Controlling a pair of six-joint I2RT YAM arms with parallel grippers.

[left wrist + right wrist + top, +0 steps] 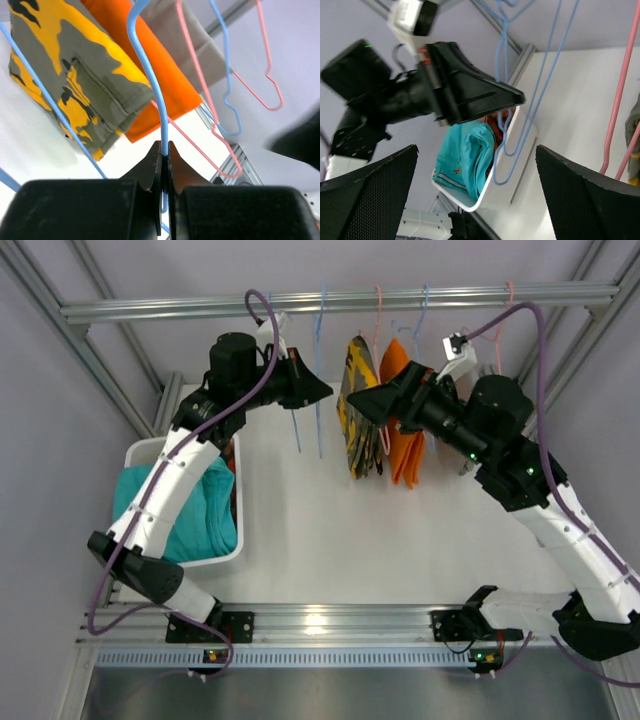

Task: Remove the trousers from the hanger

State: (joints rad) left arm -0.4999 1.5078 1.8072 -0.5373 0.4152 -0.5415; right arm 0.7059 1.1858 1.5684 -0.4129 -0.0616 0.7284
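Patterned yellow, grey and black trousers (pixel 360 425) hang from the rail beside a plain orange garment (pixel 406 455); both show in the left wrist view, patterned (pixel 75 85) and orange (pixel 165 85). My left gripper (pixel 322 390) is shut on the wire of an empty blue hanger (pixel 150 85), just left of the patterned trousers. My right gripper (pixel 362 405) is open and empty, in front of the patterned trousers' upper part. Teal trousers (pixel 185 510) lie folded in a white bin (pixel 236 540), also seen in the right wrist view (pixel 465 160).
The aluminium rail (pixel 150 310) runs across the back with several blue and pink hangers, among them a pink one (pixel 270 75). A grey-beige garment (pixel 200 45) hangs behind the orange one. Frame posts stand at both back corners.
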